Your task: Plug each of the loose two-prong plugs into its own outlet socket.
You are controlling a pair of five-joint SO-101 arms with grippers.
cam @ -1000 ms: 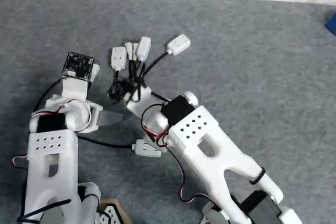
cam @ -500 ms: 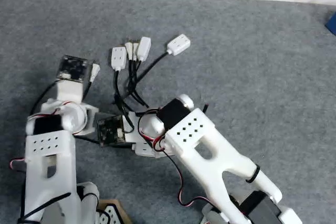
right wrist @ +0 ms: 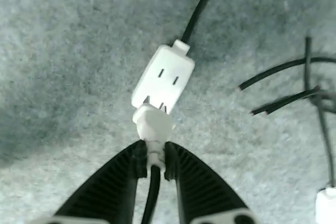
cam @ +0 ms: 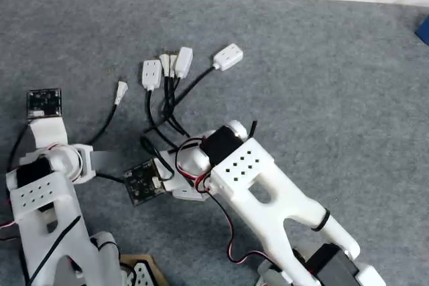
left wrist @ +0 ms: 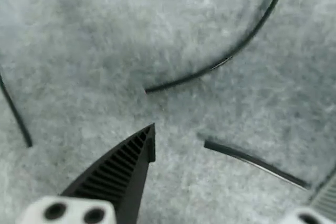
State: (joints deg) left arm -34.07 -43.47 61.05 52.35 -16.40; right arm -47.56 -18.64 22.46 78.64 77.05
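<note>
While grey carpet (cam: 322, 65) spreads below, right jaws clamp a plug (right wrist: 152, 123), left jaws gape.

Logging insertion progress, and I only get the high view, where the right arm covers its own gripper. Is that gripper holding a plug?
Observer: Yes. In the right wrist view the right gripper is shut on a white plug, just behind its head.
Operator: Is it fully seated?
Observer: No. Its prongs show bare where it meets the end of the white outlet block.
Operator: And the left gripper?
Observer: In the left wrist view the left gripper is open and holds nothing, above carpet crossed by black cords.
</note>
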